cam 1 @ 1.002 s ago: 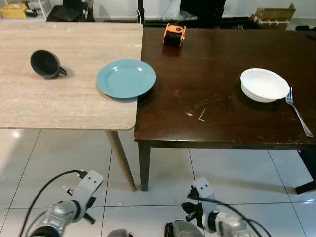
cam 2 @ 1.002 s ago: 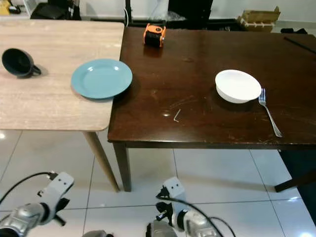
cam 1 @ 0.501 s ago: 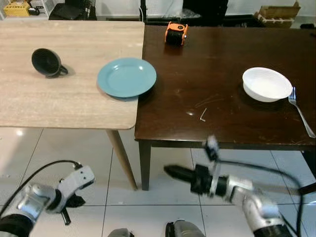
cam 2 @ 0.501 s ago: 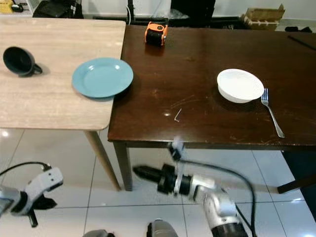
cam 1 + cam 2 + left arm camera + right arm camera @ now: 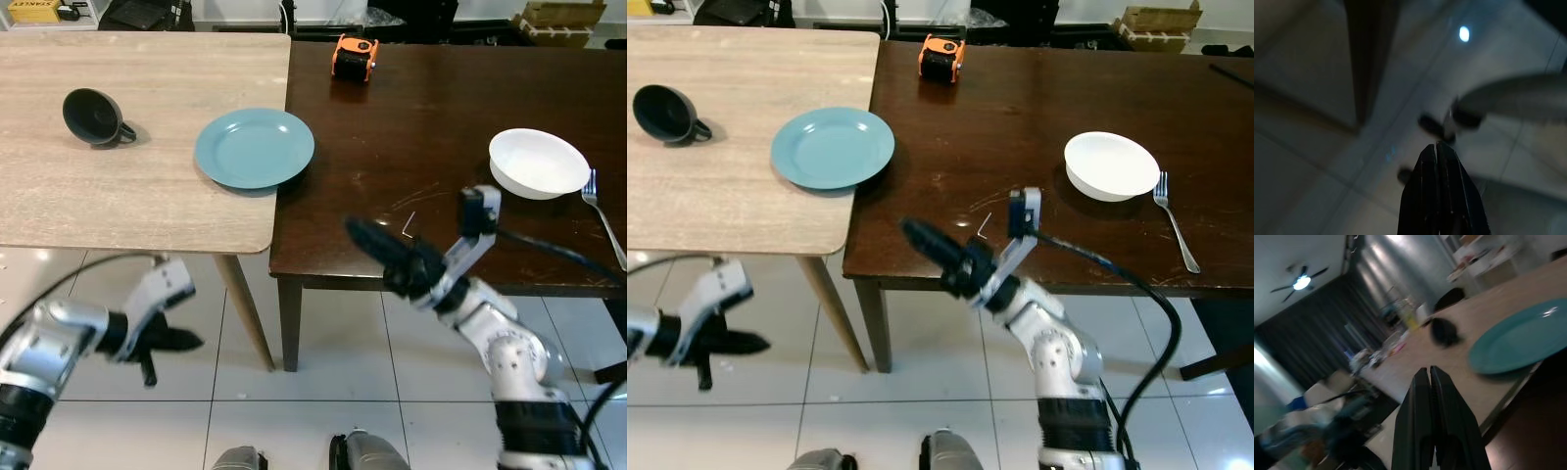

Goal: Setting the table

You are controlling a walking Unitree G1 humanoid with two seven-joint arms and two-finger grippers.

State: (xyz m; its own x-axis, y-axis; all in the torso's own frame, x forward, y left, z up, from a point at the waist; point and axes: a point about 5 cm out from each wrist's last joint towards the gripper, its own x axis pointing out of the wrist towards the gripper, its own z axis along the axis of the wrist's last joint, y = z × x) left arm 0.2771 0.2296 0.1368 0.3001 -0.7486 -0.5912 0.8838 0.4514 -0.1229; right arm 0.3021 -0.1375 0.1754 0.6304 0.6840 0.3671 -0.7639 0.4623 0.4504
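Observation:
A teal plate (image 5: 255,148) lies where the light wooden table (image 5: 118,206) meets the dark table (image 5: 441,108), with a black cup (image 5: 93,117) on its side further left. A white bowl (image 5: 539,164) and a fork (image 5: 602,215) lie at the dark table's right. My right gripper (image 5: 357,230) is raised at the dark table's front edge, shut and empty, pointing left toward the plate (image 5: 1518,340) and cup (image 5: 1444,330). My left gripper (image 5: 194,342) hangs low over the floor beside the wooden table's leg, shut and empty (image 5: 1436,146).
An orange tape measure (image 5: 354,57) stands at the back of the dark table. A small metal hex key (image 5: 409,224) lies near its front edge. White tiled floor (image 5: 323,392) spreads below the tables. Boxes and clutter line the far wall.
My right arm has swung up from under the table to its front edge. The left gripper has lifted slightly and turned rightward. The camera has shifted a little.

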